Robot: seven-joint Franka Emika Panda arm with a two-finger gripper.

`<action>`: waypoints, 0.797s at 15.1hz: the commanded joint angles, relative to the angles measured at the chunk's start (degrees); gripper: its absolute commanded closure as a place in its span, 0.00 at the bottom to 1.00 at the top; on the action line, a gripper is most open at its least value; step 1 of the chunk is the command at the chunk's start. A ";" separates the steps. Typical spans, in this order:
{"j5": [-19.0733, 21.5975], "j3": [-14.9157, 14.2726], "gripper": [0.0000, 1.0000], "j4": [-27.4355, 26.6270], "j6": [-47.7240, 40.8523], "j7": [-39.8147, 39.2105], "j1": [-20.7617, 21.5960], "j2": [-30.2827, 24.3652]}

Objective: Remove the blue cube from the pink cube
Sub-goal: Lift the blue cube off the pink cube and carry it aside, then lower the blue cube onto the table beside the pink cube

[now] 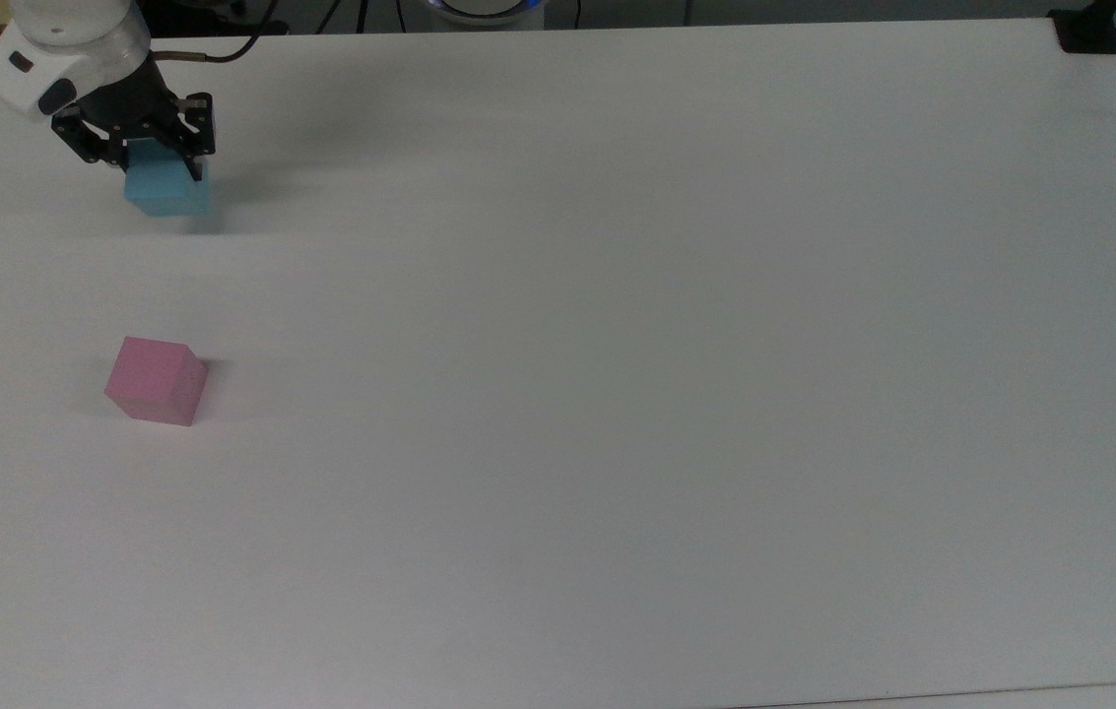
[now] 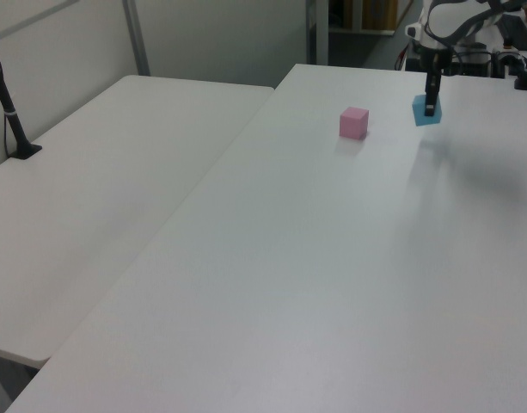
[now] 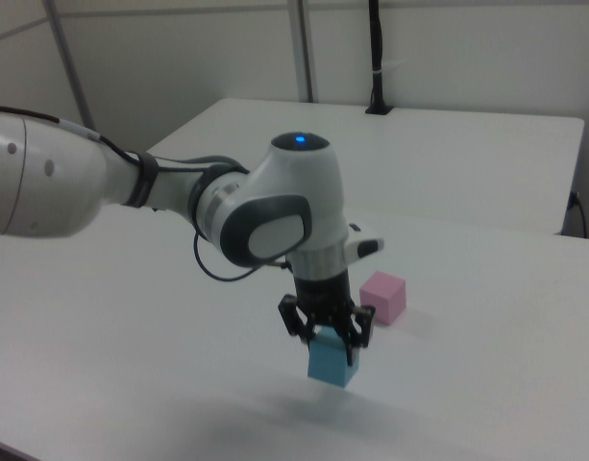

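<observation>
The blue cube (image 1: 168, 195) is held between the fingers of my gripper (image 1: 160, 173), which is shut on it near the top view's upper left corner of the white table (image 1: 617, 345). It hangs over the surface and does not touch it. The pink cube (image 1: 156, 380) sits alone on the table, well below it in the top view. In the left view the blue cube (image 2: 422, 115) and gripper (image 2: 429, 105) are to the right of the pink cube (image 2: 353, 122). In the right view the gripper (image 3: 331, 348) grips the blue cube (image 3: 329, 371) in front of the pink cube (image 3: 383, 296).
A black mount (image 1: 1087, 33) sits at the top view's upper right table corner. A second white table (image 2: 100, 189) adjoins on the left view's left, with a black post (image 2: 9, 107) on it. My arm (image 3: 131, 187) reaches in from the right view's left.
</observation>
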 commanded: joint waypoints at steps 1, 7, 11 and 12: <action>1.15 -1.97 0.58 -3.49 0.90 -5.28 -0.30 -0.30; 1.15 -1.89 0.47 -6.99 9.49 -4.32 0.23 3.22; 1.15 -1.89 0.00 -7.27 9.17 -4.23 0.32 2.78; 1.15 -1.89 0.00 -6.49 7.95 -4.14 0.32 2.26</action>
